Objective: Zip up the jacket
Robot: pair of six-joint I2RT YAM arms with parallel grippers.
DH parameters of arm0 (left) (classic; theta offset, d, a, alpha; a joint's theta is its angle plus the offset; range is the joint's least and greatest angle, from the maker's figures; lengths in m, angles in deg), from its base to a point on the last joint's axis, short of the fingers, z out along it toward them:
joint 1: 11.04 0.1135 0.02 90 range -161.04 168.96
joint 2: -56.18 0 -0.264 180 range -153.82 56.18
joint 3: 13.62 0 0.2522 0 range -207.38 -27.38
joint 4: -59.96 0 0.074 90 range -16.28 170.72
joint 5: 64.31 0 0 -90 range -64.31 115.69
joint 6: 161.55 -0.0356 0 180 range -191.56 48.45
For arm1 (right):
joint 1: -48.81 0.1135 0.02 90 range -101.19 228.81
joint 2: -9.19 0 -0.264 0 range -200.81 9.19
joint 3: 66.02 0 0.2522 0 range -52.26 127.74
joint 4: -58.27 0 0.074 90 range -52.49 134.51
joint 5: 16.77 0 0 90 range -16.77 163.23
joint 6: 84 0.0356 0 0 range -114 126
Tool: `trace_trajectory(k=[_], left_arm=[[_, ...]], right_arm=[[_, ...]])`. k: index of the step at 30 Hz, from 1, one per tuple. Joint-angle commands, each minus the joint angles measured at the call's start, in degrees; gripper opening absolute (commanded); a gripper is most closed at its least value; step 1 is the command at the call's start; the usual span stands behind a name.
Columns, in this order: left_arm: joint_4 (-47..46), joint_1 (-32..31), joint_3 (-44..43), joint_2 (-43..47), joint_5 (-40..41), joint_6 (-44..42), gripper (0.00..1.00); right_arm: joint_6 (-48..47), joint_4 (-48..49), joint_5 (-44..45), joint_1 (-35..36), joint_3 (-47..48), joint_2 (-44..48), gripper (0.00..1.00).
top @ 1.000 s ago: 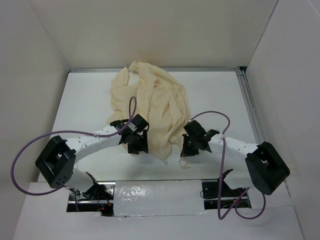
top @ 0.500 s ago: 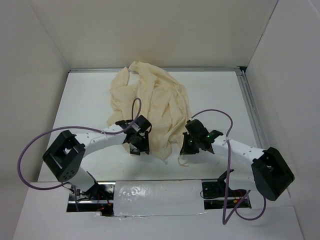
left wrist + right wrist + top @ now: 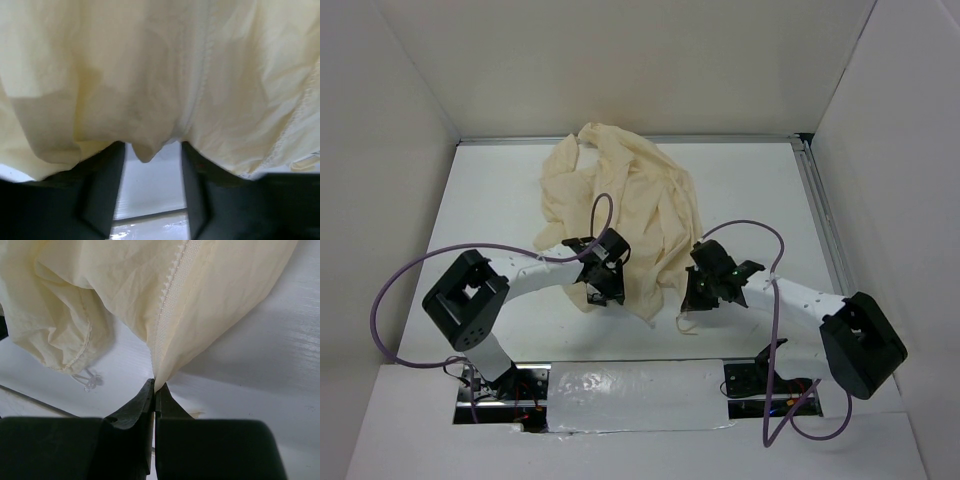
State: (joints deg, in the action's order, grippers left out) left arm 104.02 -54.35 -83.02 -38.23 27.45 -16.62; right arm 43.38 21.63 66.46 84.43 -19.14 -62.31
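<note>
The jacket (image 3: 625, 205) is a crumpled pale cream-yellow heap in the middle of the white table. My left gripper (image 3: 603, 290) sits at its near left edge; in the left wrist view the gripper (image 3: 151, 150) is open, and jacket fabric (image 3: 150, 75) lies beyond both fingertips with a fold hanging into the gap. My right gripper (image 3: 695, 292) is at the jacket's near right edge. In the right wrist view it (image 3: 155, 385) is shut on the bottom end of the jacket's zipper tape (image 3: 167, 315), which rises straight up from the jaws.
White walls enclose the table (image 3: 760, 190) on three sides, with a metal rail (image 3: 820, 210) along the right. A clear drawstring end (image 3: 89, 382) lies on the table below the jacket's hem. Purple cables (image 3: 410, 280) loop from both arms.
My left arm has swung its elbow inward and its gripper has moved a little right and further onto the jacket's edge. My right gripper has stayed nearly in place, holding the fabric.
</note>
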Motion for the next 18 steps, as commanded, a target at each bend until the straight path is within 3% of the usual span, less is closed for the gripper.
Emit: trace_trajectory(k=[1,3,12,18], left_arm=[[-2.97,0.24,-0.96,-0.86,1.05,-2.64,0.55],[-2.8,0.24,-1.23,-1.04,1.05,-2.91,0.49],[-3.85,0.24,0.88,1.86,-0.79,-4.13,0.0],[-1.22,0.15,2.02,7.92,-0.79,-3.96,0.0]], right_arm=[[-1.09,1.43,-0.44,-0.37,-0.34,-0.21,0.03],[-1.17,1.6,-0.53,-0.55,-0.34,-0.65,0.03],[-1.09,1.78,-0.35,-1.51,-0.43,-1.18,0.02],[-2.23,2.04,-1.76,-1.78,-0.17,0.49,0.02]])
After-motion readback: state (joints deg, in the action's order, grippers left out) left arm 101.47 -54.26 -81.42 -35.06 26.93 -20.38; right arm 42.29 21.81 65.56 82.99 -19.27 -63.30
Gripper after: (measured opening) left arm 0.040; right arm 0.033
